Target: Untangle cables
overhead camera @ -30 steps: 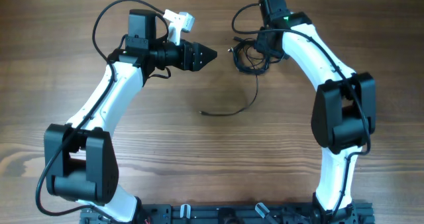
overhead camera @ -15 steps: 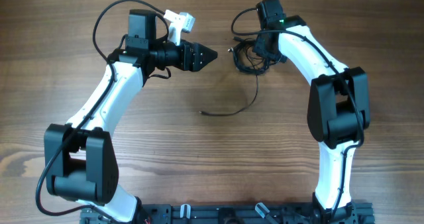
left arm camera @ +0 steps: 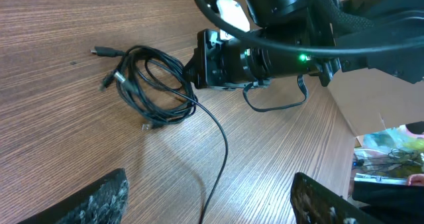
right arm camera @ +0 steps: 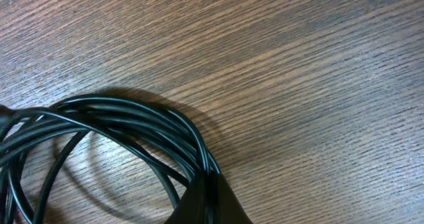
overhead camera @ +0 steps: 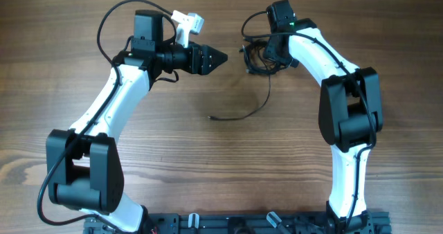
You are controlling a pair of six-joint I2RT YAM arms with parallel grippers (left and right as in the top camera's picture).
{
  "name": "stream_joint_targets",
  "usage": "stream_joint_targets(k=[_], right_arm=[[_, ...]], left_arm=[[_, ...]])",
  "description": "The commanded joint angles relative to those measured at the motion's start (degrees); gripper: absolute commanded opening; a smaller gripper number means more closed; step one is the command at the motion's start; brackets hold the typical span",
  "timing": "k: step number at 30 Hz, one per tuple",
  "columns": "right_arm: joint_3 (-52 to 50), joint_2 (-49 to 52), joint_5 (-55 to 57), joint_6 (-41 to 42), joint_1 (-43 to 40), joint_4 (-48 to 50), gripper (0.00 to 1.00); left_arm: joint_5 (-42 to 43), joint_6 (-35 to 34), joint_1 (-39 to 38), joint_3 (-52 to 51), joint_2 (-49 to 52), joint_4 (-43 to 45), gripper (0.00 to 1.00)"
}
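Observation:
A black cable tangle (overhead camera: 255,59) lies on the wooden table at the back right; one loose strand (overhead camera: 266,99) runs from it toward the table's middle and ends in a plug. My right gripper (overhead camera: 267,55) is shut on the tangle's edge; in the right wrist view the bundled cable loops (right arm camera: 132,118) run into the closed fingers (right arm camera: 209,201). My left gripper (overhead camera: 216,56) is open and empty, a short way left of the tangle. In the left wrist view the tangle (left arm camera: 149,91) and strand (left arm camera: 222,141) lie ahead of the fingers (left arm camera: 212,201), with the right gripper (left arm camera: 199,68) on the tangle.
The table's edge and some clutter beyond it (left arm camera: 391,151) show at the right of the left wrist view. The arm bases stand on a black rail (overhead camera: 235,223) at the front edge.
The right arm has come down slightly onto the tangle and closed on it. The left arm has not moved.

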Motion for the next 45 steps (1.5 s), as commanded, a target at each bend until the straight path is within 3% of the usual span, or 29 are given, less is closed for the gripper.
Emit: stream_joint_targets(k=[1, 7, 20, 27, 41, 43, 45], right_arm=[[-0.1, 1.5, 0.9, 0.7, 0.0, 0.0, 0.05], [1.2, -1.7, -0.4, -1.7, 0.0, -0.2, 0.05], [2.2, -18.9, -0.6, -5.8, 0.0, -2.8, 0.05], [2.2, -26.1, -11.2, -7.1, 0.0, -3.4, 0.05], [2.1, -23.8, 2.9, -2.6, 0.0, -7.4, 0.05], [2.1, -22.0, 2.9, -2.7, 0.0, -6.8, 0.10], [2.1, -20.1, 2.7, -2.8, 0.0, -6.3, 0.29]], left_arm=[[1.3, -0.2, 0.1, 0.3, -0.2, 0.0, 0.80], [1.3, -0.1, 0.1, 0.3, -0.2, 0.0, 0.81], [0.9, -0.1, 0.1, 0.3, -0.2, 0.0, 0.81], [0.9, -0.1, 0.1, 0.3, -0.2, 0.0, 0.82], [0.9, -0.1, 0.1, 0.3, -0.2, 0.0, 0.85], [0.9, -0.1, 0.1, 0.3, -0.2, 0.0, 0.87], [0.9, 0.0, 0.1, 0.3, -0.2, 0.0, 0.89]])
